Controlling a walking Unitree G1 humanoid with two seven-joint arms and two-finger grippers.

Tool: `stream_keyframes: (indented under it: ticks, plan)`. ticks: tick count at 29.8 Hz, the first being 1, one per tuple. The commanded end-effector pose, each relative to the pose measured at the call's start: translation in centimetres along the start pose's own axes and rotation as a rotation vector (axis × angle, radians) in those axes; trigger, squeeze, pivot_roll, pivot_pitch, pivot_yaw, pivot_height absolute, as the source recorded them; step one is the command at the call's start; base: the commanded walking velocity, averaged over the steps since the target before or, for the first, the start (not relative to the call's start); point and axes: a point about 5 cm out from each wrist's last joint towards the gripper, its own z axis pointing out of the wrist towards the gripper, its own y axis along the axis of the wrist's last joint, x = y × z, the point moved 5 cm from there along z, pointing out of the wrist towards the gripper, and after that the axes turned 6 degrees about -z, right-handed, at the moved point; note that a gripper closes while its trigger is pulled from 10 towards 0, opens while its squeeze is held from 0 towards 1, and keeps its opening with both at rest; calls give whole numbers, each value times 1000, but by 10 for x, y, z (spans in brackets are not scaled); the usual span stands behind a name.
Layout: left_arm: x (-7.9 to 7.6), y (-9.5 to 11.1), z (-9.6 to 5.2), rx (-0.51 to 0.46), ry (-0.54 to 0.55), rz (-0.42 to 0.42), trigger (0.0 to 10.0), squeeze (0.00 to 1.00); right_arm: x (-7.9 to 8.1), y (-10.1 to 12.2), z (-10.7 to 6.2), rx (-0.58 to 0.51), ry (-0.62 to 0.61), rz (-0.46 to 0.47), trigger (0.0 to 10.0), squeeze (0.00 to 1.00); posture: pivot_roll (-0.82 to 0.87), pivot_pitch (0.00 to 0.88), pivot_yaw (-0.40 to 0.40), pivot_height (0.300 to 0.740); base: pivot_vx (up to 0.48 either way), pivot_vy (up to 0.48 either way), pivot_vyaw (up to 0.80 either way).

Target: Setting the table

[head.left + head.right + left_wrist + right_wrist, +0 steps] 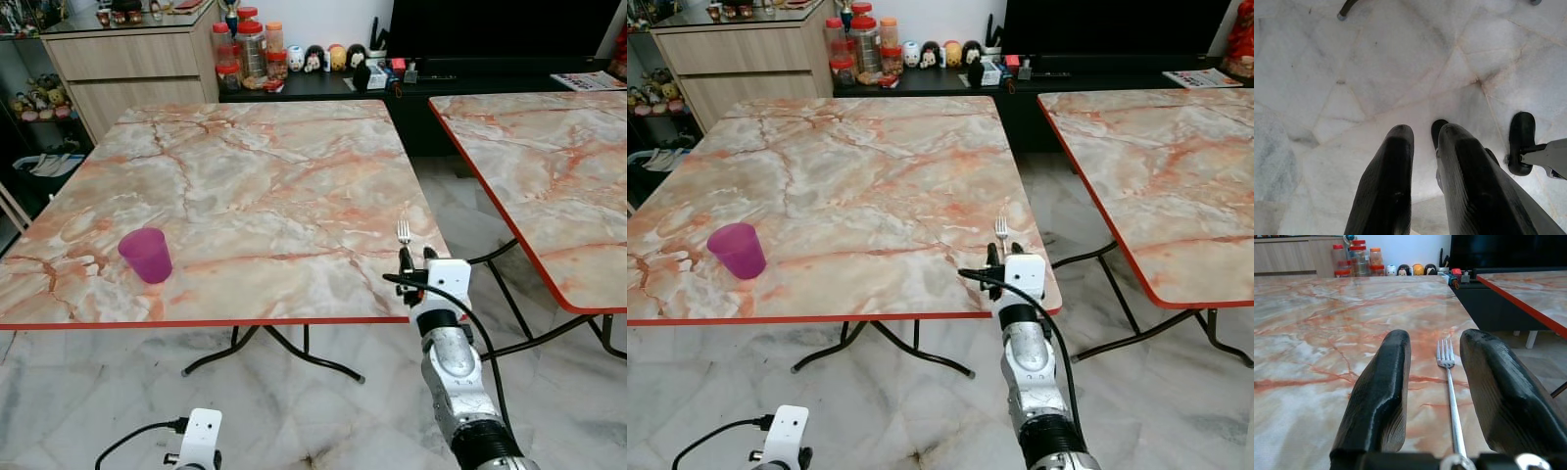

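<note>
A silver fork [1448, 382] lies on the marble table [265, 166] near its front right corner, tines pointing away from me. My right gripper [1436, 335] hovers low over that corner, open, one black finger on each side of the fork's handle without touching it. In the left eye view the fork's tines [403, 232] poke out beyond the right gripper [415, 257]. A purple plastic cup [146, 255] stands upright near the front left of the table. My left gripper [1425, 134] hangs idle over the floor, fingers apart and holding nothing.
A second marble table [549, 157] stands to the right, with a strip of marble floor [460, 206] between the two. Behind are a wooden cabinet [127, 59], jars [251, 49] and a black console [323, 86]. Black table legs [294, 352] cross under the front edge.
</note>
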Motion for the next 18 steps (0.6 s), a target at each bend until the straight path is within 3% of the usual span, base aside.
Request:
stream_keyframes:
  ticks: [1, 18]
  plan:
    - [2, -4, -1, 10, 13, -9, 10000, 0, 0, 4, 2, -16, -5, 5, 10000, 0, -81, 0, 2, 740, 0, 0, 0]
    - [2, -2, 0, 5, 13, -14, 10000, 0, -2, 2, 2, -4, -7, 1, 10000, 0, -84, 0, 1, 740, 224, 0, 0]
